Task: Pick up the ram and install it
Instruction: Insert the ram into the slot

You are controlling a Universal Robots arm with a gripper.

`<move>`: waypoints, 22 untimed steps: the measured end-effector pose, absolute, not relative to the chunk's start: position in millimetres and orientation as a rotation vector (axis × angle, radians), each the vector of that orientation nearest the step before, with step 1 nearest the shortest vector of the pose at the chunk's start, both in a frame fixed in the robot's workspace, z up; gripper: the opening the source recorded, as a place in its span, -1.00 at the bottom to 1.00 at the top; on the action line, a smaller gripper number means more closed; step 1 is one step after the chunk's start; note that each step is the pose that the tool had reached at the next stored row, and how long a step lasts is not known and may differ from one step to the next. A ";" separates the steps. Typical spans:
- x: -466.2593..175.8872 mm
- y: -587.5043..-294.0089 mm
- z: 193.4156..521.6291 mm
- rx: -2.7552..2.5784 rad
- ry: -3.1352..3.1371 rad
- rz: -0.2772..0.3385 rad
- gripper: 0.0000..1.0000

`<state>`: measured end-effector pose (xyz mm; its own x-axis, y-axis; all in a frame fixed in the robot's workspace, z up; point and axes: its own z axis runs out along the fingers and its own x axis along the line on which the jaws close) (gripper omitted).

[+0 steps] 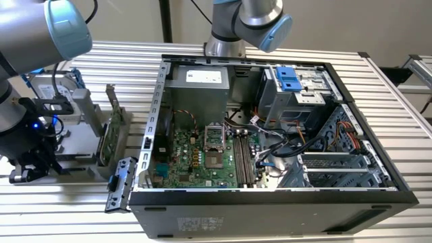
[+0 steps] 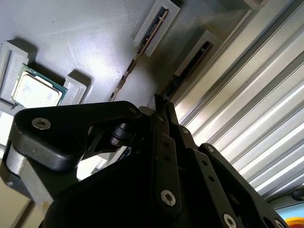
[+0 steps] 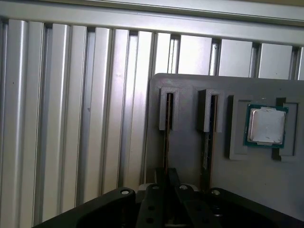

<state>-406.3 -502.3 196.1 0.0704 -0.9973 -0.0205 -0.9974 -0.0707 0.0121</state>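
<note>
The fingers (image 3: 173, 178) are near the ram (image 3: 166, 142), standing on edge in its grey holder (image 3: 187, 156) so I can grab it.

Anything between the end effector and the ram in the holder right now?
Nothing visible. In the first wrist view the end effector sits in line with the ram, which stands on edge in the grey holder. Another stick stands apart beside it, not in the path.

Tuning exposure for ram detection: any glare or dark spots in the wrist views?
Second wrist view: glare washes out the grey tray beside one ram stick, table slats gleam. First wrist view: even light, mild sheen on the processor lid.
</note>
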 end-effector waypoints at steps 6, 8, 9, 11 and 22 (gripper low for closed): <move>-406.3 -502.2 196.0 -2.295 2.138 0.036 -1.00; -406.2 -502.3 196.0 -2.295 2.138 0.036 -1.00; -406.2 -502.2 195.9 -2.295 2.138 0.036 -1.00; -406.2 -502.2 196.4 -2.294 2.138 0.036 -1.00; -406.3 -502.2 214.0 -2.295 2.138 0.036 -1.00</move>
